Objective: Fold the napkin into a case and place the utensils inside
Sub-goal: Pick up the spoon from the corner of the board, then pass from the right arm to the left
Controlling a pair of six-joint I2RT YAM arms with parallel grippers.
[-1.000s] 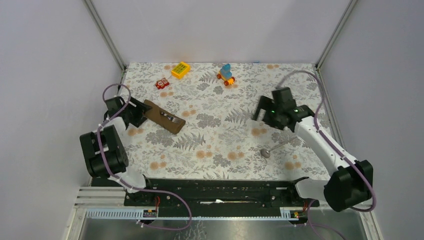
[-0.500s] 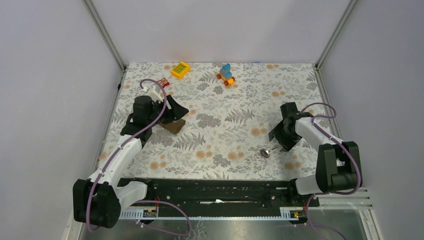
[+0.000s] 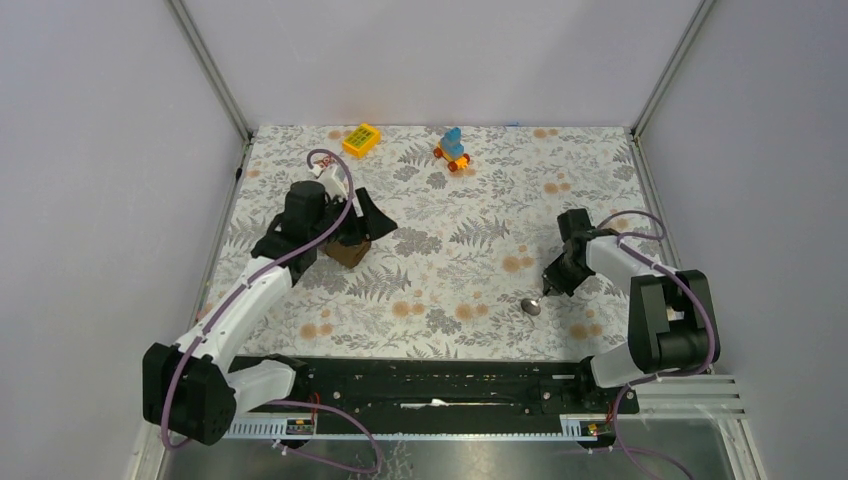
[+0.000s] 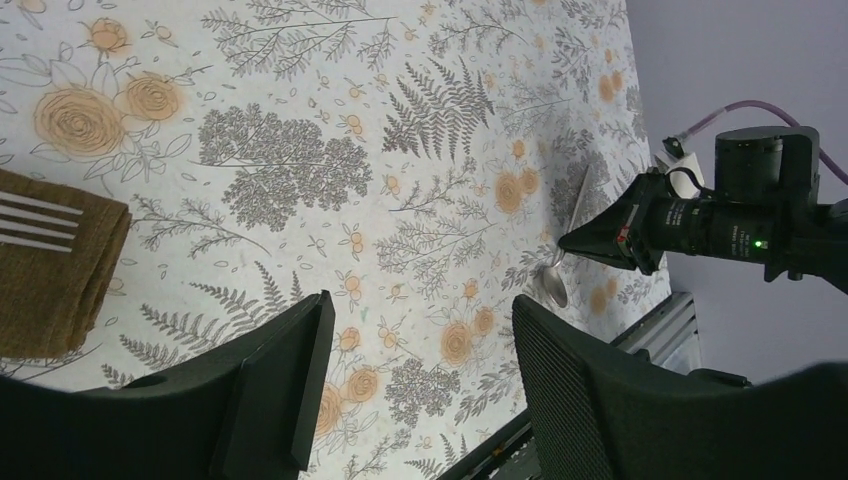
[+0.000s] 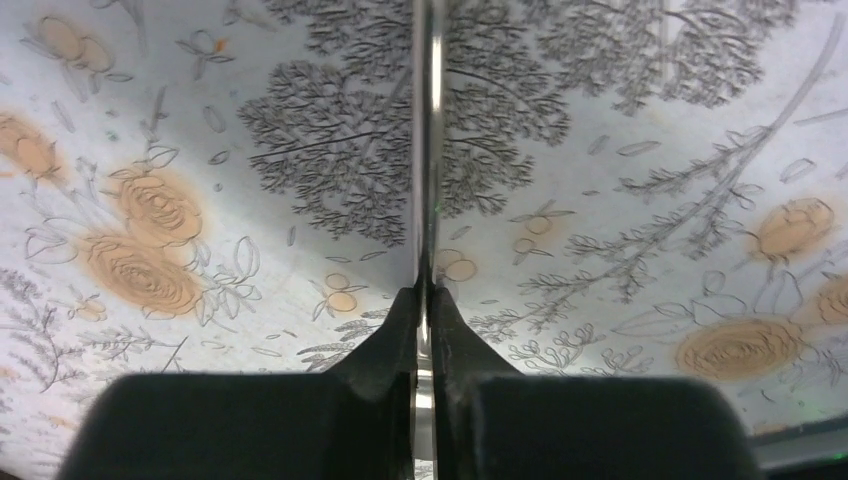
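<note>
- The right jaws are clamped together on the thin handle of the spoon (image 3: 531,306), on the right side of the floral tabletop (image 3: 450,290). The round bowl sits low at the cloth, on the near-left of the jaws.
- The left jaws stand apart and hold nothing, hovering well above and beside the case (image 3: 346,254) on the left side of the tabletop.
- The case, a folded brown cloth, lies flat. In the left wrist view, the pale tines of a fork (image 4: 35,220) show on its top.
- Case and spoon lie well apart.
- Along the far edge sit a yellow block (image 3: 361,139) and a blue-and-orange toy (image 3: 452,148).
</note>
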